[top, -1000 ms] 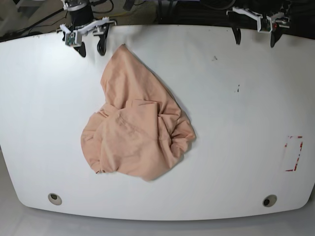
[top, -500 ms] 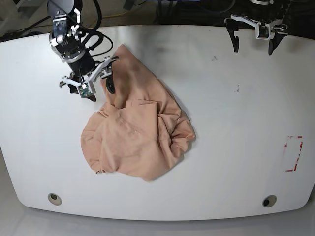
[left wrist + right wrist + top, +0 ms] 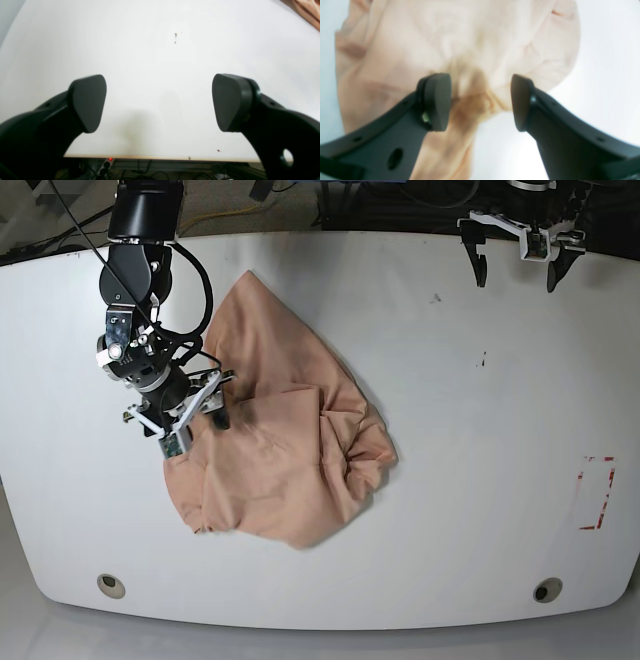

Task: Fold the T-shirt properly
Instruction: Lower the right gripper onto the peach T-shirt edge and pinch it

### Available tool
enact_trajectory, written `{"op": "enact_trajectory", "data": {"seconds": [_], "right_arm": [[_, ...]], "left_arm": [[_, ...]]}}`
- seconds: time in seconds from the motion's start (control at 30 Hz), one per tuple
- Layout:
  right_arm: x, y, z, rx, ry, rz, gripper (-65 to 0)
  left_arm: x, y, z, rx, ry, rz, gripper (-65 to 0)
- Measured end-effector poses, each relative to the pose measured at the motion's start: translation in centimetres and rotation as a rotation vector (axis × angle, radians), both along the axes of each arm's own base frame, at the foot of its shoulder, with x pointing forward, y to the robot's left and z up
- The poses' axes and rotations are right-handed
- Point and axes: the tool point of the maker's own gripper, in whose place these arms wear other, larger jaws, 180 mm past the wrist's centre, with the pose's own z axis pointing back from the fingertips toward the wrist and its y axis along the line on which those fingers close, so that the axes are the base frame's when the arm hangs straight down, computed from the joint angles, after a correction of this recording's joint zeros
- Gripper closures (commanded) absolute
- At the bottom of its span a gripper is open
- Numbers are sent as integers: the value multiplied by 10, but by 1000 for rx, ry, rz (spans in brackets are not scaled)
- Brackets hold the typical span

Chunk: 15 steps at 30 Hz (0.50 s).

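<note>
White bench (image 3: 480, 480) fills almost all I can see, with dark cables and floor beyond its far edge. Near its front edge sit two small round holes, and beside the nearer-right edge a red dashed rectangle (image 3: 597, 492) is marked on the surface.

Going farther in, the T-shirt (image 3: 285, 440) lies in a crumpled peach heap, left of the bench's middle. It is not spread flat: one part runs to a point toward the far edge, and the nearer part is bunched in rumpled layers. I can make out no sleeve or neckline with certainty.

My right gripper (image 3: 190, 412) hangs over the heap's left side, its fingers (image 3: 437, 100) apart with cloth showing between them. They have not closed on anything, and I cannot tell whether the tips touch the fabric.

Farthest off, my left gripper (image 3: 518, 258) is at the bench's far-right edge, well away from the shirt, fingers (image 3: 87, 102) wide apart over bare white surface.

My judgement: no fold is made yet. I am only reaching for a first hold. Opening the shirt, smoothing it flat, and every fold are all left to do.
</note>
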Motion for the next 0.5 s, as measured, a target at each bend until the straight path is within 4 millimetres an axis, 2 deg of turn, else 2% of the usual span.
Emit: {"op": "enact_trajectory", "data": {"seconds": [0.1,0.2,0.5], "right_arm": [[14,-20,-6,18,44,-53,-368],[26,-31,-10,48,72,-88,-366],[55,-31,-31,138,157,-117,-365]], "left_arm": [[1,0,1,0,-4,-1,-650],[0,-1,-1,-3,2,-1,-650],[9,0,2,0,-25,-1,-650]]}}
